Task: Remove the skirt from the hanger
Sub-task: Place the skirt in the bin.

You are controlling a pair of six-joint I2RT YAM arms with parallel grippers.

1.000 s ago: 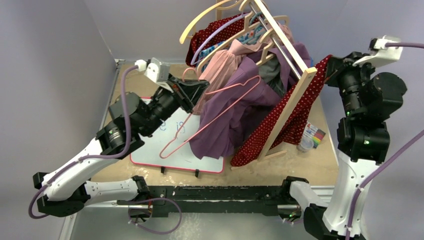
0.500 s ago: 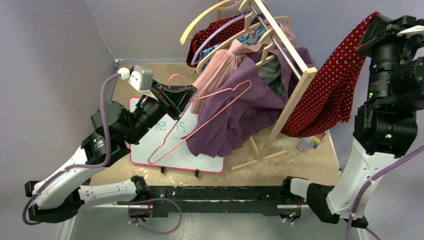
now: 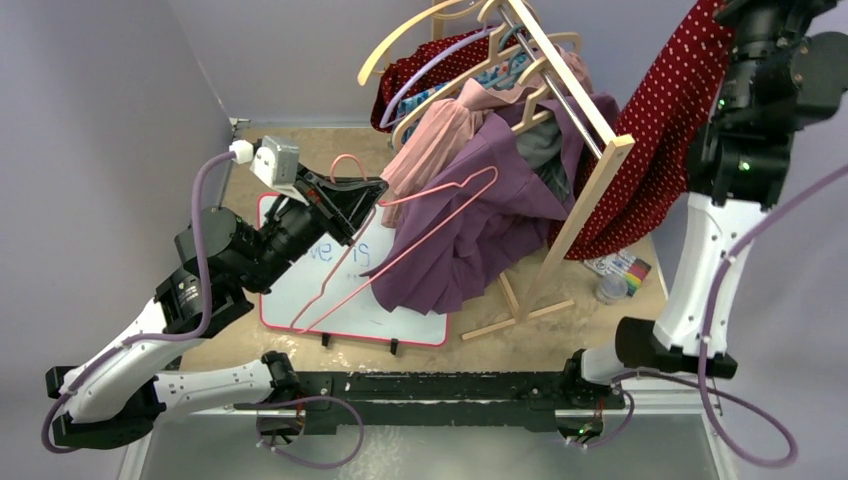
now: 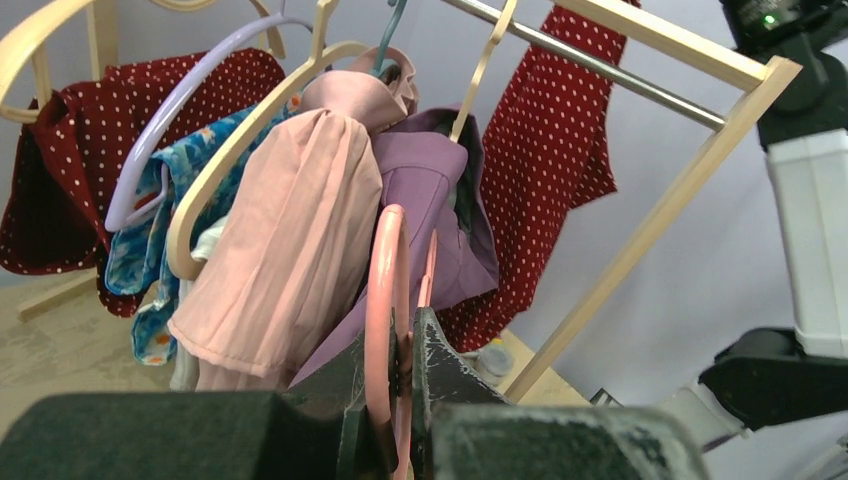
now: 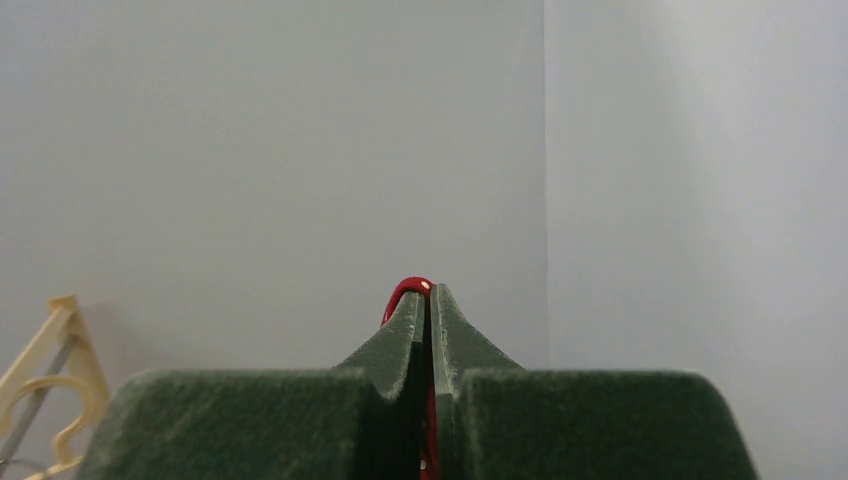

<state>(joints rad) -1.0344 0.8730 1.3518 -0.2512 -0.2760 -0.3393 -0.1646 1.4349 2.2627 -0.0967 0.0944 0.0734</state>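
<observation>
1. On the sandy-brown table (image 3: 575,328) we count one red-rimmed white whiteboard (image 3: 405,318), one tilted pale wooden clothes rack (image 3: 590,190), one striped multicoloured pack (image 3: 626,268) and one small clear cup (image 3: 607,291). Two arms reach over it, each with one claw.
2. We count one pink wire hanger (image 4: 386,270) and one red white-dotted skirt (image 3: 660,130). The rack carries one purple garment (image 3: 490,220), one pale pink garment (image 3: 440,140), one blue flowered garment (image 4: 140,250) and a second red dotted garment (image 4: 60,160). Its own hangers overlap too much for a sure count.
3. Our left claw (image 4: 400,345) is pressed together on the hook of the pink wire hanger, near the far edge of the whiteboard. The wire frame slants across the whiteboard, its far shoulder lying over the purple garment.
4. Our right claw (image 5: 428,300) pinches the skirt, and only a sliver of red cloth shows between its closed fingers. The skirt is off the hanger. It hangs high at the right of the rack, well apart from the pink wire.
5. A second ago the skirt draped from the rack's right end down onto the table. Now it is hoisted much higher, and the rack's foot bars are uncovered. The left arm has drawn back leftward, taking the hanger with it.
6. The top view cuts off the skirt's upper edge at the frame's top. From the left wrist, the claw hides the wire frame below the hook. We cannot tell whether the skirt's lower end touches the table or the rack post.
</observation>
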